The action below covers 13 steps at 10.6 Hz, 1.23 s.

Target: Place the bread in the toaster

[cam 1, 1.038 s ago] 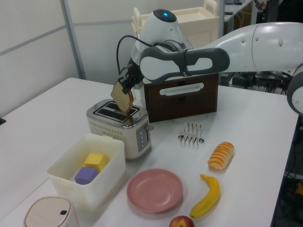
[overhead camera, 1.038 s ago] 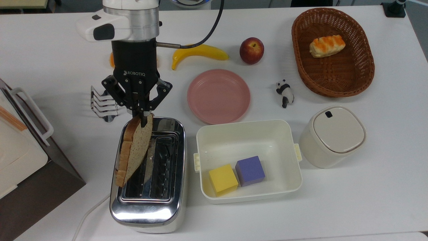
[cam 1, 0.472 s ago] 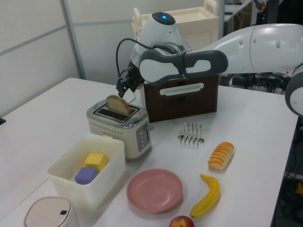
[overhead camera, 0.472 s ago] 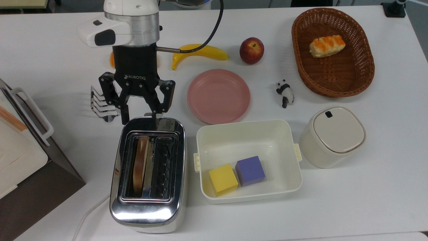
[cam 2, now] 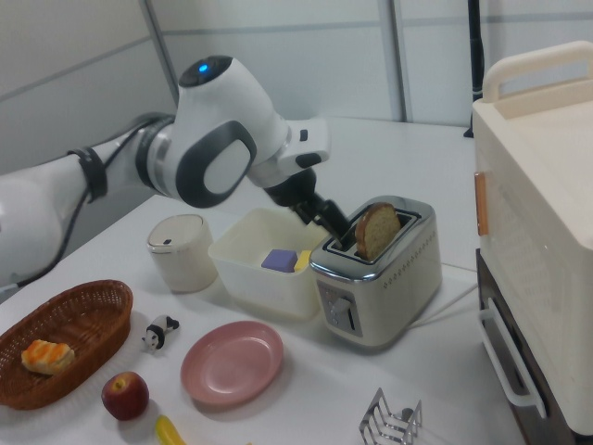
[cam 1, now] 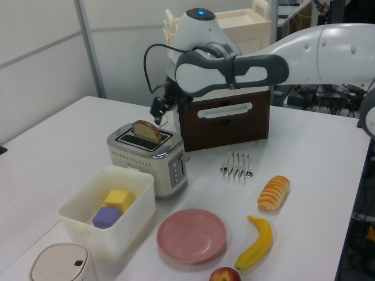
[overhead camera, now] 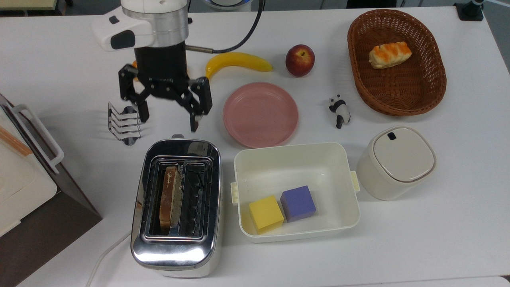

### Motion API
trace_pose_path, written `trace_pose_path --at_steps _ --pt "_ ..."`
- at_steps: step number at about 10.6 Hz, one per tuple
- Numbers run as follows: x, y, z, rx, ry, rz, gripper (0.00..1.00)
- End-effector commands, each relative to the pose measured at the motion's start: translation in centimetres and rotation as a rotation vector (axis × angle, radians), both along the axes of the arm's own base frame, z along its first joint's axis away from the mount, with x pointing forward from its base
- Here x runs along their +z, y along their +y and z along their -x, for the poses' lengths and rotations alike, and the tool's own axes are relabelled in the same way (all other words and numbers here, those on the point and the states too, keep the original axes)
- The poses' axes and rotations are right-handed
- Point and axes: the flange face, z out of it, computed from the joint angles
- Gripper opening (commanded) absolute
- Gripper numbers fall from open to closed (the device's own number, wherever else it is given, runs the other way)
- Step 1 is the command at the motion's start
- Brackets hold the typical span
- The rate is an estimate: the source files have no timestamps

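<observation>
The bread [overhead camera: 168, 197] stands on edge in the toaster's slot on the top view's left, its rounded top poking above the chrome toaster [overhead camera: 175, 251]. In the left view the bread [cam 1: 147, 132] sticks up from the toaster [cam 1: 143, 161], as does the bread [cam 2: 375, 229] in the right view's toaster [cam 2: 398, 278]. My gripper [overhead camera: 168, 119] hangs open beyond the toaster's far end, above the table, with nothing between its fingers. It sits above and behind the toaster as the gripper [cam 1: 159, 108] in the left view.
A wire toast rack [overhead camera: 123, 126] stands just left of the gripper in the top view. A pink plate [overhead camera: 260, 114], a white bin [overhead camera: 297, 159] with two cubes, a banana [overhead camera: 239, 61], an apple [overhead camera: 299, 60], a basket [overhead camera: 398, 99] and a lidded canister [overhead camera: 398, 163] lie to the right.
A second ago the gripper was shut on the tilted bread over the toaster. It opened, the bread dropped into the slot, and the gripper pulled back.
</observation>
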Motion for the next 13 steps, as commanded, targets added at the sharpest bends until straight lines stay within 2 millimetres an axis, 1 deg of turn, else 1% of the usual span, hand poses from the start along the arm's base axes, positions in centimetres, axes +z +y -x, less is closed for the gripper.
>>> trace_pose_path --at_steps 1,2,3,4,5,6,7,8,9,11,13 --pt "1.3 1.0 6.5 -0.002 0.364 -0.023 1.00" --pt "1.8 1.3 8.2 0.018 0.446 -0.036 1.00" --pt "2.4 2.3 9.5 0.053 0.481 -0.047 1.00" --pt "2.9 2.5 10.4 0.074 0.484 -0.051 1.00" --pt "2.3 2.7 10.6 0.092 0.495 -0.050 1.00" --pt "2.6 2.8 10.6 0.118 0.490 -0.045 1.00" --pt "3.0 2.4 10.7 0.149 0.482 -0.042 1.00" --pt "3.2 1.7 10.6 0.144 0.474 -0.044 1.00" --pt "3.3 1.6 10.5 0.141 0.465 -0.061 1.00" --pt "3.2 1.9 10.6 0.121 0.468 -0.066 1.00" --pt "3.2 1.9 10.5 0.112 0.467 -0.063 1.00"
